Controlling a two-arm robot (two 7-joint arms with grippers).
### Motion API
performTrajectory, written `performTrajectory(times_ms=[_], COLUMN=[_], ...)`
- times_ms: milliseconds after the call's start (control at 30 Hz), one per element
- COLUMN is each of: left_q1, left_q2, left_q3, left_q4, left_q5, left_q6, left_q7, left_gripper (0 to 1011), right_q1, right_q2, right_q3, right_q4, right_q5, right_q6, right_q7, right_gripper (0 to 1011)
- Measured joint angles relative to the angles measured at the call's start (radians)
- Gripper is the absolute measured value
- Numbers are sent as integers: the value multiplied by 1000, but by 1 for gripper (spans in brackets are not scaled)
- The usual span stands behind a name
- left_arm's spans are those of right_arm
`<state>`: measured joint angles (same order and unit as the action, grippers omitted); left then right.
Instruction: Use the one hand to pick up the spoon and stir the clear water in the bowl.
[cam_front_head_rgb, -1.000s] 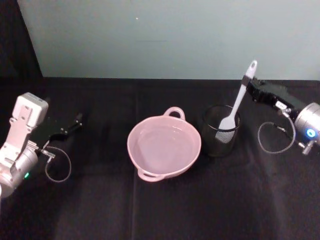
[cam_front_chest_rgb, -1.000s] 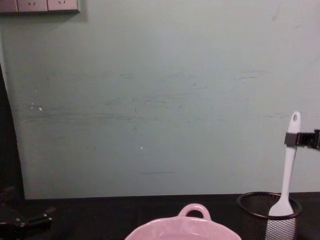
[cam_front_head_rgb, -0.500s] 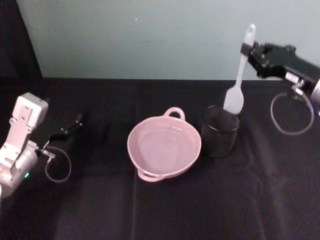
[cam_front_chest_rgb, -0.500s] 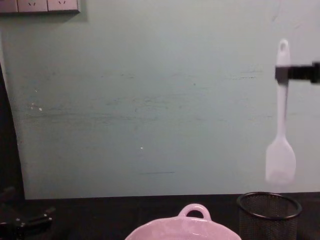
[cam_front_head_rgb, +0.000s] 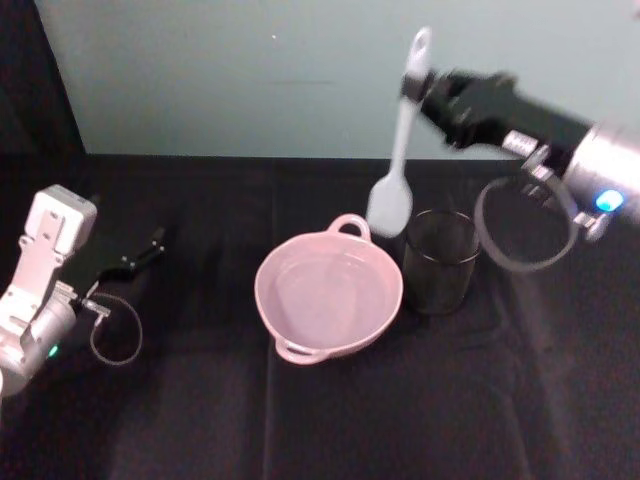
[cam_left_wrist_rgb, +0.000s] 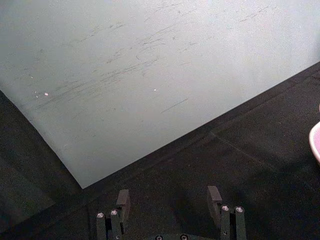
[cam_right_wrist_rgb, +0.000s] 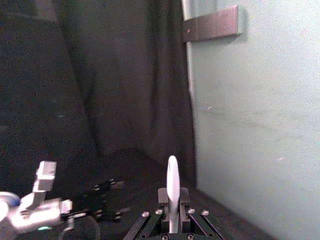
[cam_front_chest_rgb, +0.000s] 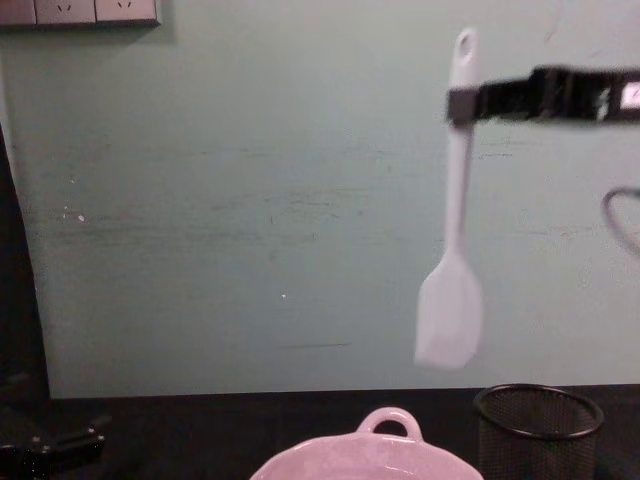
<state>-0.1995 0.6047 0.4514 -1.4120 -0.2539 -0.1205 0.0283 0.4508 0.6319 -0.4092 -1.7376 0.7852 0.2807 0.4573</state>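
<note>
My right gripper (cam_front_head_rgb: 418, 92) is shut on the upper handle of the white spoon (cam_front_head_rgb: 397, 160), which hangs upright with its blade down, above the far rim of the pink bowl (cam_front_head_rgb: 329, 291). In the chest view the spoon (cam_front_chest_rgb: 452, 260) hangs well above the bowl (cam_front_chest_rgb: 375, 456), held by the right gripper (cam_front_chest_rgb: 462, 104). In the right wrist view the spoon's handle (cam_right_wrist_rgb: 172, 191) stands between the fingers. The bowl holds clear water. My left gripper (cam_front_head_rgb: 152, 243) rests open on the table at the far left; its fingers (cam_left_wrist_rgb: 122, 202) are spread apart with nothing between them.
A black mesh cup (cam_front_head_rgb: 439, 260) stands just right of the bowl, below the right arm. A black cloth (cam_front_head_rgb: 320, 400) covers the table, with a pale green wall (cam_front_head_rgb: 300, 70) behind it. Wall sockets (cam_front_chest_rgb: 80, 10) sit at the upper left.
The right gripper has carried the spoon leftward and up, from above the mesh cup to above the bowl's far rim. The left arm has not moved.
</note>
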Motion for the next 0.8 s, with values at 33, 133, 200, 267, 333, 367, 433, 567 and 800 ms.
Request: performTrajectory(times_ms=[33, 133, 200, 267, 333, 367, 433, 567, 800], left_q1=[0, 0, 0, 0, 0, 0, 0, 0, 0], left_q2=[0, 0, 0, 0, 0, 0, 0, 0, 0], left_q3=[0, 0, 0, 0, 0, 0, 0, 0, 0], left_q4=[0, 0, 0, 0, 0, 0, 0, 0, 0], left_q5=[0, 0, 0, 0, 0, 0, 0, 0, 0], left_q6=[0, 0, 0, 0, 0, 0, 0, 0, 0], left_q7=[0, 0, 0, 0, 0, 0, 0, 0, 0], left_gripper=[1011, 1011, 1011, 1011, 1011, 1011, 1011, 1011, 1011], right_q1=[-3, -18, -26, -29, -32, -33, -35, -42, -54], right_q2=[-6, -32, -49, -59, -73, -78, -91, -110, -146], right_q3=[-9, -44, -68, -81, -99, -104, -117, -131, -150], right_q4=[6, 38, 69, 89, 124, 137, 169, 206, 228], right_q5=[1, -11, -36, -59, -95, -109, -141, -173, -188], right_q6=[-8, -57, -97, -122, -154, -165, -192, -223, -230], right_q7=[2, 8, 12, 13, 12, 12, 13, 22, 56], right_gripper=[120, 119, 120, 120, 120, 119, 120, 120, 120])
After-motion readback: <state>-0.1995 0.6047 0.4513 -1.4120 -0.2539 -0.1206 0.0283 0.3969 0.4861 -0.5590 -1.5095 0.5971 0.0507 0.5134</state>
